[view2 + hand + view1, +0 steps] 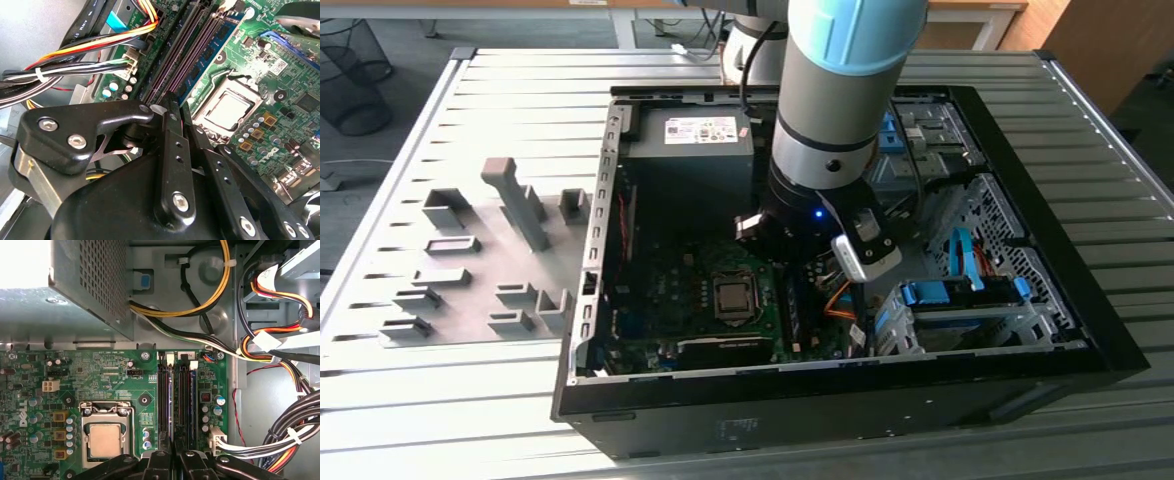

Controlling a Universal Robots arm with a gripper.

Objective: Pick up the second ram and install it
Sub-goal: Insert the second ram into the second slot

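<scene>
The arm (pixel 834 100) reaches down into one open computer case (pixel 854 400), which lies on a slatted metal table (pixel 454 420). Several grey blocks (pixel 520 205) stand on the table to the exterior view's left, close beside the case. Inside, room is tight. The metal power box (pixel 75 300) walls off one end, and cable bundles (pixel 280 440) crowd the side of the board away from the processor.

The green board (pixel 90 375) carries one processor (pixel 105 440). Beside it, four long slots (pixel 162 400) run in parallel, close together with little gap between them.

The second ram (pixel 172 405) appears to stand upright in a slot on the processor's side. Its blue-green face and dark chips (pixel 212 52) show in the second wrist view. A second blue strip shows in the slot nearest the cables.

The claw (pixel 175 462) hangs right over the near end of those slots, in line with the second ram, and its tip (pixel 172 102) sits just above the slot edge. Whether the claw is clamped on the stick or only resting by it cannot be told.
</scene>
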